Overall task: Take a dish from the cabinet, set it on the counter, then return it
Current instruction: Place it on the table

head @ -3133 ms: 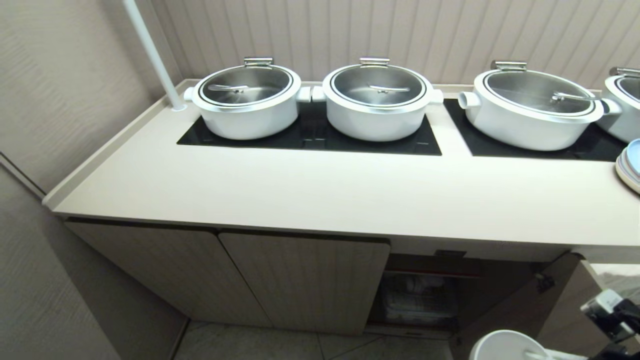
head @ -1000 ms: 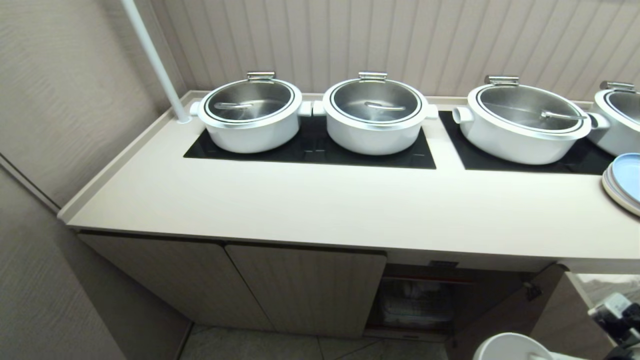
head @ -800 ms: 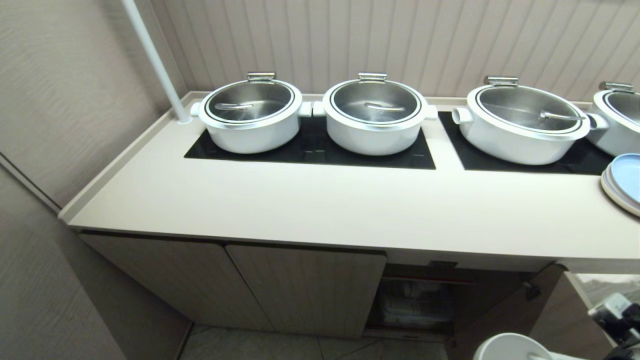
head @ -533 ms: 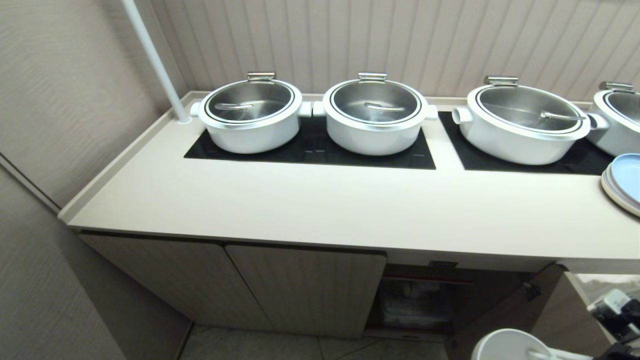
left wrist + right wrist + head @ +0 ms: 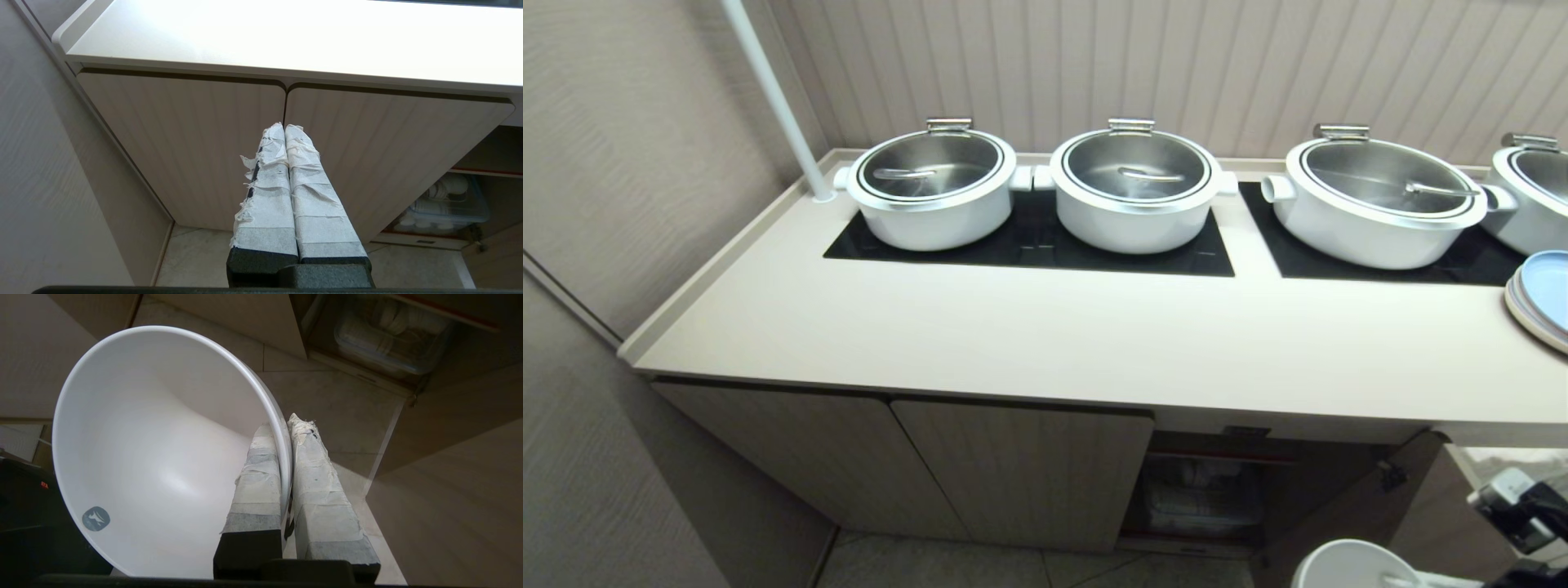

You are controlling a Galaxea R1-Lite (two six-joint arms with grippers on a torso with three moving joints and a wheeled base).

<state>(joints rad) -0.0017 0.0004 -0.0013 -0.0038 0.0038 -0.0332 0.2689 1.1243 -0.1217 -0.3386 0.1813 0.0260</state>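
Two taped fingers [image 5: 304, 465] of the right gripper [image 5: 286, 428] are pinching the dish [image 5: 155, 457] by its rim, one inside and one outside, holding it off the floor below the surface [image 5: 1094, 343], near the open cabinet [image 5: 1209, 490]. Left gripper [image 5: 284, 127] is hanging with fingers pressed together, facing the closed doors [image 5: 196, 143].

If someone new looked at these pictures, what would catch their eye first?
Probably the row of large white pots with glass lids, standing on black glass panels along the back of the counter. Next, the white bowl pinched by its rim in the right gripper, low before the open cabinet.
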